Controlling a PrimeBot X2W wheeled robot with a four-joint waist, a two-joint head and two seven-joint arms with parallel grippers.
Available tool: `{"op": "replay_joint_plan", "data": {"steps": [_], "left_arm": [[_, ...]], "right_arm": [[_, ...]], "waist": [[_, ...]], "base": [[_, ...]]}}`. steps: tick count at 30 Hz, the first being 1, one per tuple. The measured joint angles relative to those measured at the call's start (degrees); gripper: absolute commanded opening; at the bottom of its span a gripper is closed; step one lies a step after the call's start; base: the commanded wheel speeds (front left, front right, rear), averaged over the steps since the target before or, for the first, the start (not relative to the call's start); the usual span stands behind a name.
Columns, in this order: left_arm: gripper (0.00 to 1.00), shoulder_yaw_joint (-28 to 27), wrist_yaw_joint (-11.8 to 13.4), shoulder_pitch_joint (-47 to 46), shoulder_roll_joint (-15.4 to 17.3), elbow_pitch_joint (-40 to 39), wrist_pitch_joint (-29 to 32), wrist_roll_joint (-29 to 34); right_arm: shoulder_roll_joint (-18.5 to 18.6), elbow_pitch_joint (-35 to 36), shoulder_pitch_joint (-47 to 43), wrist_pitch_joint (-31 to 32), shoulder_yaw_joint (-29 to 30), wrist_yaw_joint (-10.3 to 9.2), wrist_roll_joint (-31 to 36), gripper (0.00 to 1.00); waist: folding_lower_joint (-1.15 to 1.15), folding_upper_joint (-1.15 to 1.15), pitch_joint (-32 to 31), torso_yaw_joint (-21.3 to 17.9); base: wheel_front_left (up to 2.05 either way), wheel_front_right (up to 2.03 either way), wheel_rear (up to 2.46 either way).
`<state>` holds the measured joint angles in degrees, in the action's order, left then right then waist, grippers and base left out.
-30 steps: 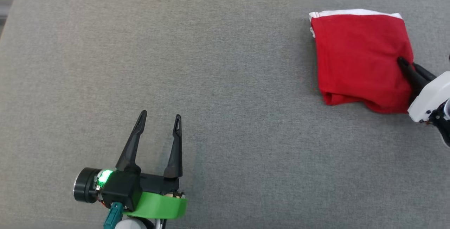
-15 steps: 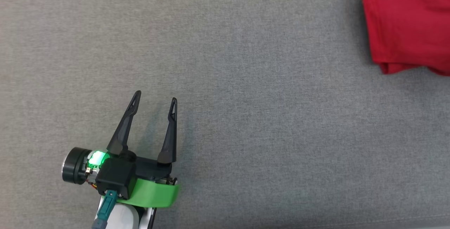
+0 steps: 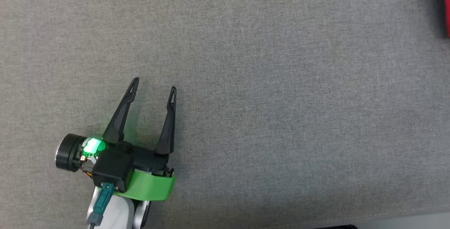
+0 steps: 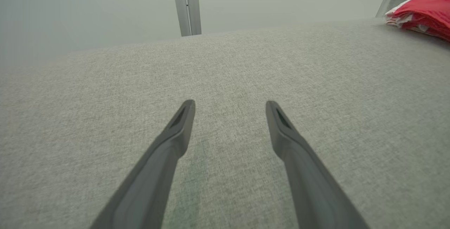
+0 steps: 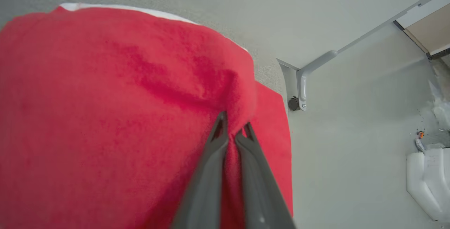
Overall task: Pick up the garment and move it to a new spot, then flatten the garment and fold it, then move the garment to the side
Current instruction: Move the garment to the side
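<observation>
Left pincer (image 3: 154, 84): I see it at about 8 o'clock in my head view, both dark fingers (image 3: 121, 113) spread wide and pointing toward 12, nothing between them.
Left pincer, wrist view: the tips stand apart, low over bare grey cloth.
Left wrist hardware: a green collar (image 3: 147, 186) wraps the wrist, and a green light (image 3: 92, 146) glows at the finger base.
Right pincer (image 5: 235, 119): on my right wrist view it rises from 6 o'clock, its fingers pressed together and pinching a raised ridge of the red garment (image 5: 105, 99).
Garment, right wrist view: it fills the picture from 7 round to 12 o'clock, folded, with white trim (image 5: 116, 8) along its far edge at 11.
Garment, head view: I get a red sliver at the frame's edge near 2 o'clock, well apart from the left pincer.
Garment, left wrist view: it lies at 2 o'clock as a low folded stack on the far side of the surface.
Bench (image 3: 267, 109): covered in grey woven fabric, with the garment lying near its corner.
Beyond the bench: a metal bracket (image 5: 302, 81) shows at 2 o'clock past the corner in my right wrist view, pale floor (image 5: 351, 158) below it.
</observation>
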<state>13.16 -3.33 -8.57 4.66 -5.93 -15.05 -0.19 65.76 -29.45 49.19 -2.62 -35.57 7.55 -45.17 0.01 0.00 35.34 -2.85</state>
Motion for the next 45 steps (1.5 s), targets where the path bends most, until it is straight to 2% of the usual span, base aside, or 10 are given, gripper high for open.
{"op": "replay_joint_plan", "data": {"steps": [13, 25, 26, 27, 28, 31, 37, 45], "left_arm": [[1.00, 0.5, -0.2, -1.5, 0.8, -0.1, 0.0, 0.1], [1.00, 1.1, -0.2, -1.6, 0.7, 0.1, 0.0, -0.1], [1.00, 1.1, -0.2, -1.7, 0.6, 0.1, 0.0, -0.1], [1.00, 1.1, -0.2, -1.7, 0.6, 0.1, 0.0, -0.2], [1.00, 1.1, -0.2, -1.7, 0.5, 0.2, 0.0, -0.2], [1.00, 1.1, -0.2, -1.7, 0.5, 0.2, 0.0, -0.2], [1.00, 1.0, -0.2, -1.7, 0.2, 0.6, 0.0, -0.6], [1.00, 0.8, 0.3, -0.3, -0.4, 1.5, 0.0, -1.0]], "right_arm": [[1.4, -2.2, 0.9, -1.4, 5.9, 0.01, 7.9, 0.00], [2.3, -3.5, -1.7, 3.9, 10.9, 0.01, 10.2, 0.00], [2.2, -3.7, -1.9, 4.1, 11.3, 0.01, 10.2, 0.05], [2.1, -4.2, -1.9, 4.7, 12.1, 0.01, 10.5, 0.37], [2.0, -4.8, -1.9, 5.1, 13.1, 0.01, 11.3, 1.00], [1.1, -6.4, -1.5, 4.6, 16.1, 0.00, 15.5, 1.00], [-3.7, -6.4, -0.8, 5.3, 19.5, 0.00, 23.8, 1.00], [-14.8, -1.7, -3.0, 4.1, 20.4, 0.00, 27.2, 1.00]], "waist": [[0.00, 0.00, 2.0, 0.2], [-0.01, 0.00, 1.3, 1.5], [-0.01, 0.00, 1.3, 1.5], [-0.01, 0.00, 1.2, 1.6], [-0.01, 0.00, 1.1, 1.7], [-0.01, 0.00, 1.0, 1.8], [-0.01, 0.00, -0.3, 2.0], [-0.01, 0.00, -4.6, 2.3]], "base": [[0.00, 0.00, 0.00], [0.00, 0.00, 0.00], [0.00, 0.00, 0.00], [0.00, 0.00, 0.00], [0.00, 0.00, 0.00], [0.00, 0.00, 0.00], [0.00, 0.00, 0.00], [0.00, 0.00, 0.00]]}}
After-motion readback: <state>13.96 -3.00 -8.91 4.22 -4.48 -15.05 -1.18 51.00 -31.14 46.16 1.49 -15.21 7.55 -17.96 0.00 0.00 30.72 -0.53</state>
